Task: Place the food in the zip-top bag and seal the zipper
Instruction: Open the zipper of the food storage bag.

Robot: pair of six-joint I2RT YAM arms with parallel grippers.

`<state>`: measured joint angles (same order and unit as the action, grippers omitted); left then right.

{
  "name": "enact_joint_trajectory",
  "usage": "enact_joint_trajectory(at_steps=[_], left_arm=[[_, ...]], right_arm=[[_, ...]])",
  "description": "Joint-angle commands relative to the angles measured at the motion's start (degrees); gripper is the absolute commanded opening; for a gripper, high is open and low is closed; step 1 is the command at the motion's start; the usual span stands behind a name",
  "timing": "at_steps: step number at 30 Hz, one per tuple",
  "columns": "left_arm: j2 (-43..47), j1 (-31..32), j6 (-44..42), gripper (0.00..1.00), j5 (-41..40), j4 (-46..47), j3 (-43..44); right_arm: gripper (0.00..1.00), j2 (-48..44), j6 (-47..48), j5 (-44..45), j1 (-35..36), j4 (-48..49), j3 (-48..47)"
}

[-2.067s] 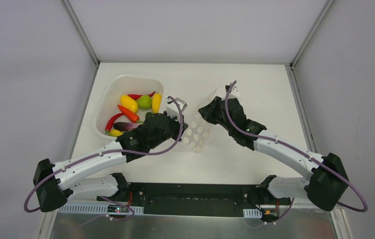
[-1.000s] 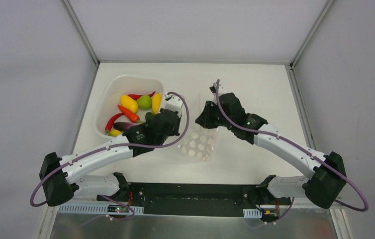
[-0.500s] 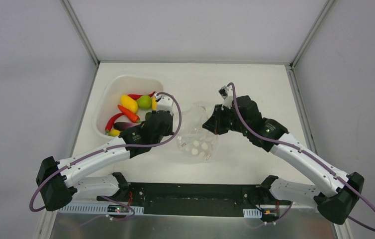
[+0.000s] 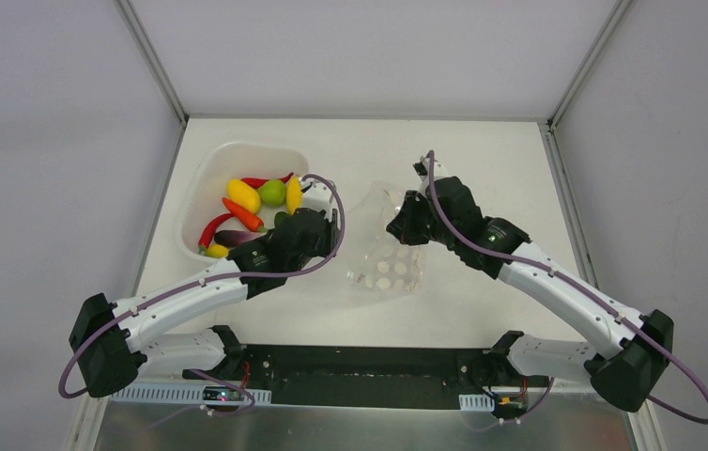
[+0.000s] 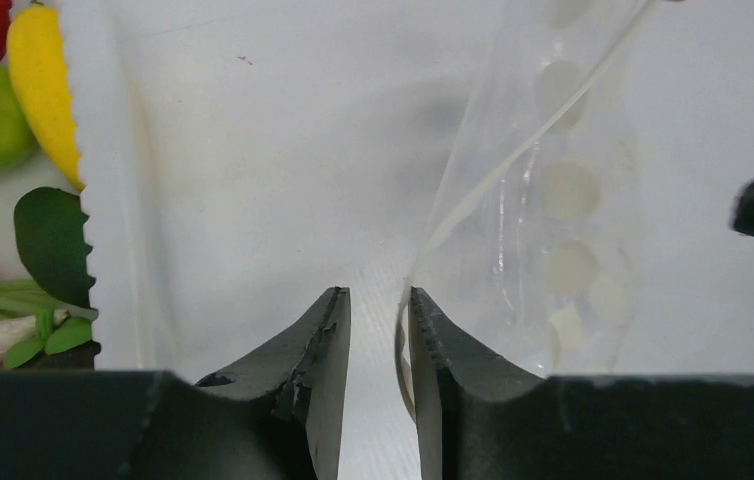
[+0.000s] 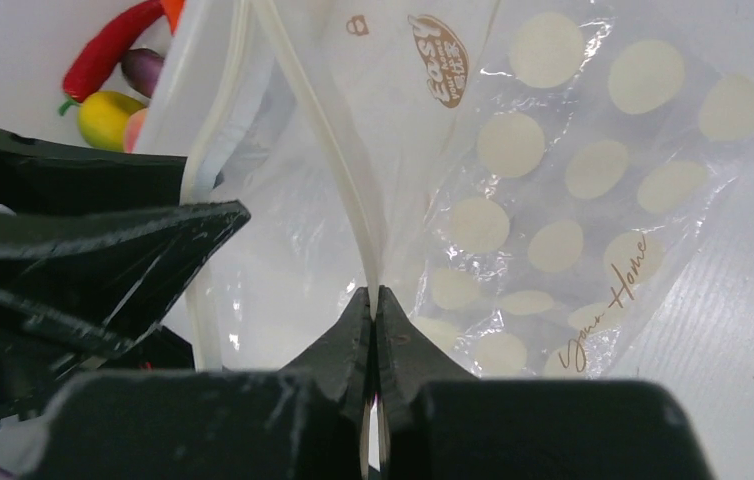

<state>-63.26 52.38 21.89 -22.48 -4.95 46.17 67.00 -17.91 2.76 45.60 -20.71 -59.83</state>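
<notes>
The clear zip-top bag (image 4: 385, 256) with white polka dots lies mid-table, its mouth lifted. My right gripper (image 6: 374, 292) is shut on the zipper (image 6: 338, 170) strip at the bag's (image 6: 573, 170) upper edge. My left gripper (image 5: 373, 295) stands open by a narrow gap just left of the bag (image 5: 563, 190); a thin bag edge rests against the inner face of its right finger. The food (image 4: 252, 211), yellow, green, red, orange and purple toy pieces, lies in the white tub (image 4: 202, 178) to the left. In the top view the left gripper (image 4: 339, 246) sits between tub and bag.
The tub's wall (image 5: 103, 200) stands close on the left of my left fingers. The right arm's wrist (image 4: 454, 221) hangs over the bag's right side. Grey walls enclose the white table (image 4: 482, 160) on three sides.
My left gripper has parted its jaws and let go of the bag's edge. The bag's mouth, held wide between both grippers before, has slackened, and the bag has shifted right with the right gripper.
</notes>
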Motion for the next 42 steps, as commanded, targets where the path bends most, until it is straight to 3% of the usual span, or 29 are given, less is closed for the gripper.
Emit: enact_joint_trajectory(at_steps=[1,7,14,22,28,36,39,42], left_arm=[[-0.54,-0.48,-1.51,0.46,3.76,2.62,0.73],[0.75,-0.48,-2.43,0.65,5.62,2.27,1.10],[3.20,-0.46,-4.61,0.77,8.39,0.96,2.07],[7.34,-1.37,-6.46,0.90,5.59,-0.99,0.57],[5.86,-2.80,-6.02,0.94,10.79,1.82,0.33],[-3.36,-2.77,-3.93,0.84,17.18,5.52,4.08],[-5.61,-2.73,-3.24,0.71,17.82,8.08,4.53],[-6.65,-2.80,-1.93,0.44,14.42,8.66,4.09]], right_arm=[[0.00,2.56,-0.87,2.78,-0.08,2.12,-2.51],[0.00,6.19,-1.11,2.94,-0.10,3.76,-2.99],[0.00,9.31,-1.16,1.83,-0.08,5.04,-3.96],[0.01,12.27,-1.21,0.99,-0.11,5.70,-5.22],[0.01,12.92,-1.24,-1.41,-0.08,5.90,-6.09],[0.01,12.02,-1.62,-1.17,-0.09,2.09,-7.78],[0.01,11.37,-1.42,-1.56,-0.05,-0.16,-8.83],[0.00,10.76,-1.05,-1.91,0.47,-4.28,-11.17]])
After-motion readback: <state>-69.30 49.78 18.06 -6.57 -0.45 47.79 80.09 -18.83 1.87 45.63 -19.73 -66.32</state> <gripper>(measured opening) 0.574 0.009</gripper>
